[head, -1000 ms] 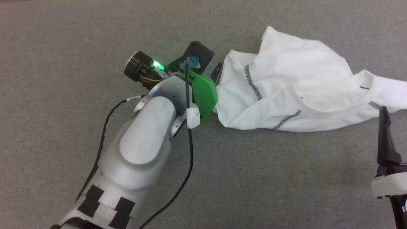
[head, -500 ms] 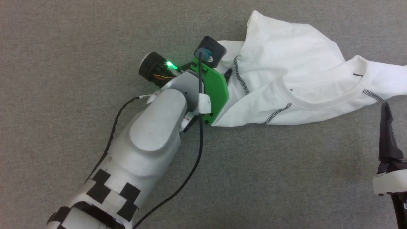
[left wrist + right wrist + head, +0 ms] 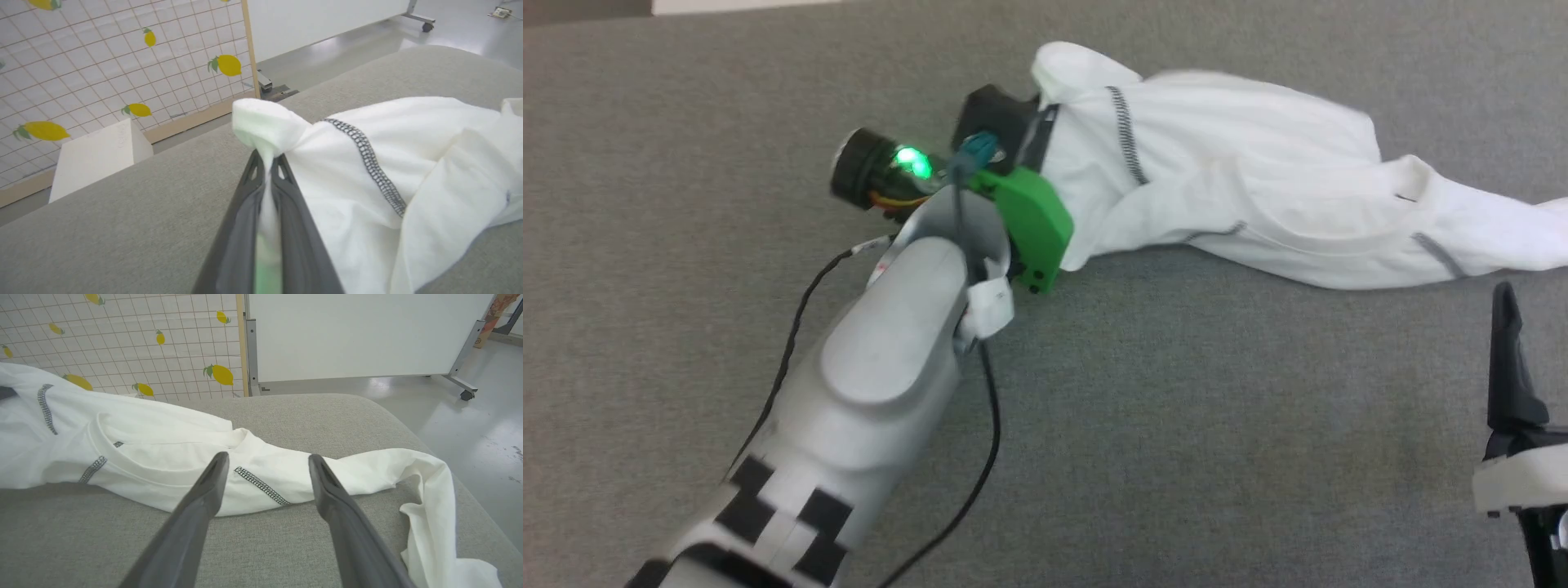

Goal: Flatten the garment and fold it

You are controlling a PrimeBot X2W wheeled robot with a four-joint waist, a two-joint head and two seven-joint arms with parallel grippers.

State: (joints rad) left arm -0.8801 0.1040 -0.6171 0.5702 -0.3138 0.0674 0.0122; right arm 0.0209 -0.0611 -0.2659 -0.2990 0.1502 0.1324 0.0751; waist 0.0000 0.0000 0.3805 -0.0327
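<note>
My left tool (image 3: 267, 157) is pressed together, pinching a bunched fold at the left end of the garment (image 3: 1258, 204). My right tool (image 3: 265, 461) stands spread, near the garment but apart from it. Bare desk (image 3: 1176, 425) lies open between both arms. One sleeve trails toward the desk's rounded right edge. The garment is white and crumpled, with dark seam stitching.

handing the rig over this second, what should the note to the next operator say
Left gripper: shut on a bunched end of the white shirt, that end raised off the grey padded surface.
Right gripper: open, holding nothing, poised close to the shirt, not touching.
Shirt: crumpled, not flat; one sleeve trails near the surface's edge.
Done: one grasp only.
Left: spread it flat, then fold.
</note>
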